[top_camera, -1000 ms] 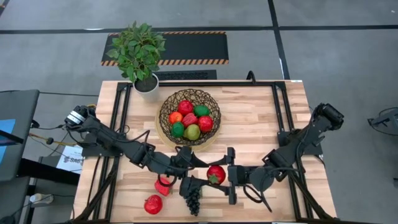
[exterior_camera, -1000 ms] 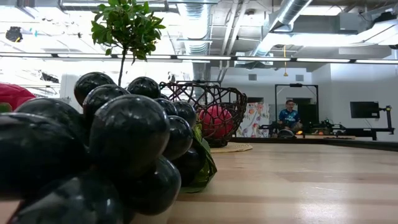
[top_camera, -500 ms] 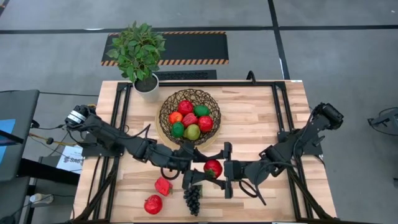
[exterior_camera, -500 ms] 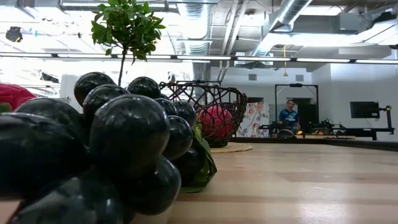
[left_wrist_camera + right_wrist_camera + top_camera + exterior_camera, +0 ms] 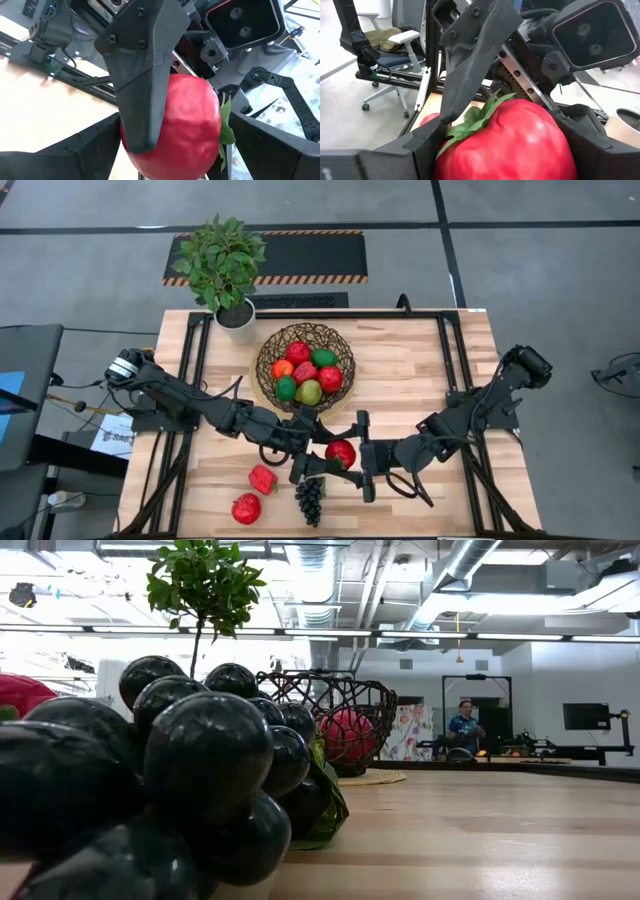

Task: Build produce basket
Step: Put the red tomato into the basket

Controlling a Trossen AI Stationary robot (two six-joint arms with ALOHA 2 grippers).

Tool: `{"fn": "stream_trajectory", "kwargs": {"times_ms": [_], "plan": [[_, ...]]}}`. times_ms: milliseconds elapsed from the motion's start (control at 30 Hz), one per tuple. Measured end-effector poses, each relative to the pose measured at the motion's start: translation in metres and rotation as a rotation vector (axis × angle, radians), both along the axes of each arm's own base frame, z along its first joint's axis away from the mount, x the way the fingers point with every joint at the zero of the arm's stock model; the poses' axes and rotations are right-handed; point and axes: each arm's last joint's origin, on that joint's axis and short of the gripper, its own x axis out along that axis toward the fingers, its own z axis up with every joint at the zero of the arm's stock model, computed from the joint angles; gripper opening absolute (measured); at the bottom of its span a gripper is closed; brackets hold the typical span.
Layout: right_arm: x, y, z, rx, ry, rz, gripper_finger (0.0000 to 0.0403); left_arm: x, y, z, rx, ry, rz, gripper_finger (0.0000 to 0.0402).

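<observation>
**Both grippers meet on one red fruit near the front of the surface**

From above, the left gripper point(image 5: 322, 452) and the right gripper point(image 5: 362, 456) face each other with a round red toy fruit with a green leaf point(image 5: 341, 452) between them. It sits just short of the round dark-brown woven wire basket on a tan base point(image 5: 306, 368), which lies beyond both grippers on the pale wooden surface point(image 5: 420, 370). The basket holds red, green and orange pieces and a yellow-green pear point(image 5: 310, 391). Nearer the front edge, to the left gripper's side, lie a dark purple grape bunch point(image 5: 310, 500) and two red pieces, one blocky point(image 5: 262, 479) and one rounder point(image 5: 246, 508). A white pot with a green leafy plant point(image 5: 229, 265) stands at the far left corner.

At surface height, the grape bunch point(image 5: 150, 790) fills the near left of the picture, with the wire basket point(image 5: 335, 720) behind it showing a red piece through its strands, and the plant point(image 5: 205, 585) above. A person point(image 5: 463, 728) is far back in the room.

From the left wrist, the red fruit point(image 5: 175, 132) sits between this arm's jaws, and one dark finger of the other gripper point(image 5: 142, 75) presses on its face.

From the right wrist, the same fruit point(image 5: 510, 145) is seated between this arm's jaws, leaf towards the camera, with the left arm's finger point(image 5: 475, 55) laid against it. Both pairs of jaws look clamped on the fruit
</observation>
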Motion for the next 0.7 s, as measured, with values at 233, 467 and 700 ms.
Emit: {"fn": "stream_trajectory", "kwargs": {"times_ms": [233,467,700], "plan": [[0.005,-0.008,0.0,0.009,0.001,0.011,0.0321,0.001,0.003,-0.001,-0.003,0.017,0.0,0.0333],[0.009,-0.013,0.001,-0.031,-0.003,0.031,0.0321,0.001,0.004,-0.002,-0.003,0.025,0.003,0.0284],[0.009,-0.014,0.0,-0.037,0.008,0.053,0.0321,0.001,0.006,-0.004,0.005,0.05,0.008,0.0252]]}}
